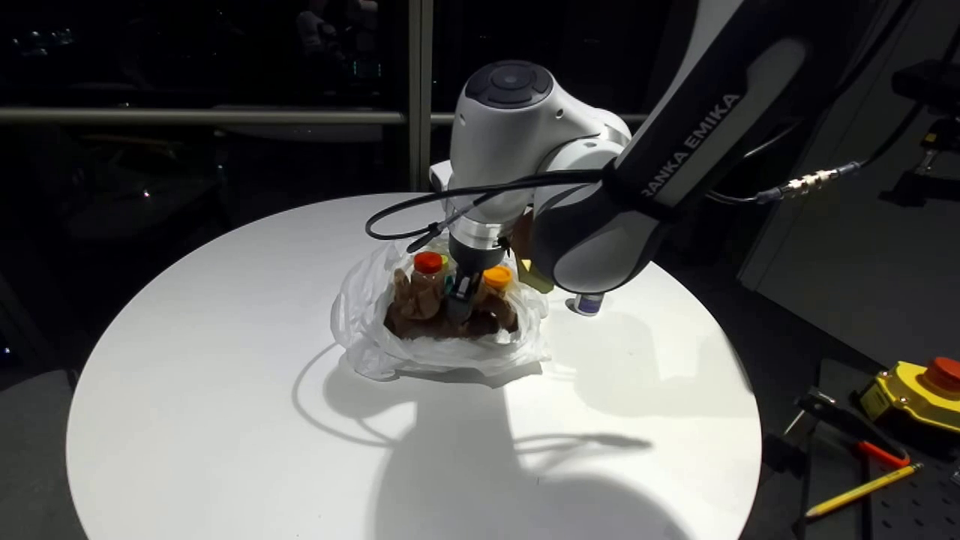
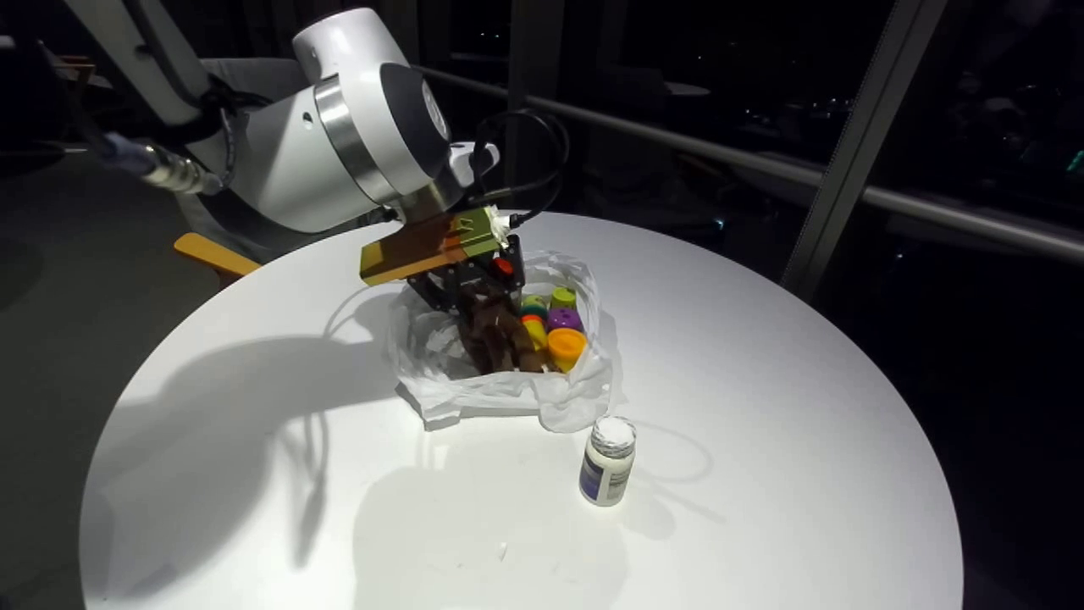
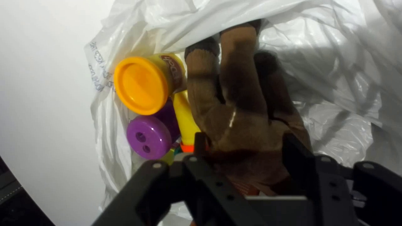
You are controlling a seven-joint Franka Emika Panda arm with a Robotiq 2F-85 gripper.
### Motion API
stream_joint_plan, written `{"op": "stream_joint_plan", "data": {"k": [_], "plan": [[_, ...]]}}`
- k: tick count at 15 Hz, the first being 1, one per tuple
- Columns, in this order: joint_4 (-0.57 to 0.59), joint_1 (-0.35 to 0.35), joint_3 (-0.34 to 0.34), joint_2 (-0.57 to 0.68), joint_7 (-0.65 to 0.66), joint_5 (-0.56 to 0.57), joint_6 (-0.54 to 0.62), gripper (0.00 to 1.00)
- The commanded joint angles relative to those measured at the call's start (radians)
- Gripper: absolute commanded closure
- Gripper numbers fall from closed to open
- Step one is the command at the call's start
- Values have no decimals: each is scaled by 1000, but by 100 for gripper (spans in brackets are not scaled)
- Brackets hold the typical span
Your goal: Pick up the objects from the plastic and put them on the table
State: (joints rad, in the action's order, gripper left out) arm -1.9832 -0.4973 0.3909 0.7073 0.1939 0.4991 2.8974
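Beyond us the windows are black, and the round white table glares before them. A rumpled plastic bag sits on it, and the pincer reaches down inside. It is spread wide, its fingers on either side of the brown plush animal, toward the end away from its legs; whether they touch the cloth I cannot tell. To me this looks like the moment of grasping: the plush animal lies between and ahead of the fingers, not yet on the table. What's called for next is a squeeze, then a patient lift straight up, since a fold of plastic lies at the plush animal's far end and could come along.

One flank of the pincer is tight: a yellow tube, a purple-capped container and an orange-lidded tub crowd beside the plush animal. The opposite flank shows slack plastic, which should give way more kindly. The bag's rim stands around the pincer, so I'd clear it before going sideways. Past it, tabletop spreads broadly to the curved edge; just mind the white bottle upright outside the bag, apart from the pincer.
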Motion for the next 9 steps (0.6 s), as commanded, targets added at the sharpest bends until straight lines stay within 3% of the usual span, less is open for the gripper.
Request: {"op": "stream_joint_plan", "data": {"k": [1,5,9], "plan": [[9,9,-14,-17,17,-8,-51,67],[-57,-25,-3,-105,71,6,-78,96],[-150,-149,74,-264,219,93,-109,99]]}}
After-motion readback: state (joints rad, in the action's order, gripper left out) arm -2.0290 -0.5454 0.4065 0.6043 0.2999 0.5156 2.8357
